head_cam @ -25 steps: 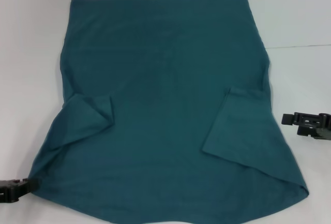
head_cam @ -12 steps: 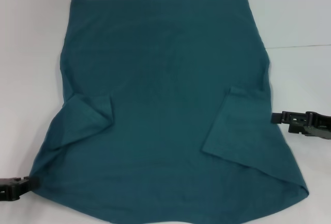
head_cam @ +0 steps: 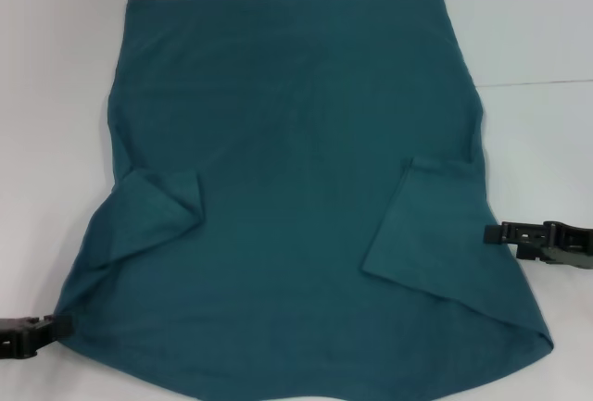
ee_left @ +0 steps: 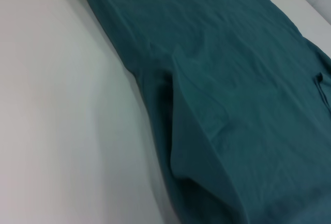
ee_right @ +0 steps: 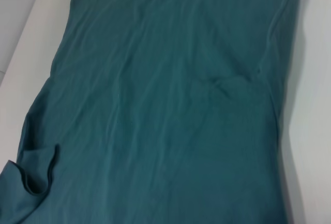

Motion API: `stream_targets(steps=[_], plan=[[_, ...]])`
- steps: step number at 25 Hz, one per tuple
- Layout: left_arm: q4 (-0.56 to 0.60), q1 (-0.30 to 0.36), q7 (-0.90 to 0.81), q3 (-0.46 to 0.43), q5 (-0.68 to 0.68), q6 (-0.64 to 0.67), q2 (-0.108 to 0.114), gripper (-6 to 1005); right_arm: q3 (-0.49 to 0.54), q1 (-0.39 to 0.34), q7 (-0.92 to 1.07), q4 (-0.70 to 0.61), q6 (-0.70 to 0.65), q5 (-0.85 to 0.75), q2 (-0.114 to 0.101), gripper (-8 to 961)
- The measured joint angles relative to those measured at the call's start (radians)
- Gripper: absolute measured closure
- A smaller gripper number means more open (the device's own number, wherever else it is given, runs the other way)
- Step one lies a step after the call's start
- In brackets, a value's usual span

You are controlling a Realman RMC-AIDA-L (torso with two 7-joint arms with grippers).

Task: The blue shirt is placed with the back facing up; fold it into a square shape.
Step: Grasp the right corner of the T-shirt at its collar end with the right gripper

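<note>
White table (head_cam: 537, 21), matte, with a thin seam line running across its right side in the head view. Only thing lying directly on it is the blue shirt (head_cam: 296, 142): spread flat, covers most of the middle of the surface, both sleeves folded inward onto the body. Far edge straight, near edge curved and wider. Bare table visible on both sides and beyond the far edge. Light wrinkles in the fabric.

White tabletop (head_cam: 56, 95), matte, plain. Thin dark seam line (head_cam: 537, 81) crosses tabletop on right, running to right edge. Beyond seam, far-right surface same white. Soft even overhead light, faint shadows only. Left wrist view: same tabletop (ee_left: 57, 110), pale grey-white cast. Walls, floor, windows out of view.
</note>
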Motion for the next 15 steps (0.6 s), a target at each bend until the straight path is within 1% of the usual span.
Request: stream_targets(steps=[9,15], plan=[[0.001,-0.002,-0.002,0.001,0.000,0.000,0.001,937,0.000,-0.003,0.000,-0.001,-0.011,-0.014,0.006,38],[0.010,-0.004,-0.006,0.003,0.000,0.002,-0.001,936,0.000,-0.004,0.000,-0.002,-0.022,-0.015,0.006,39]])
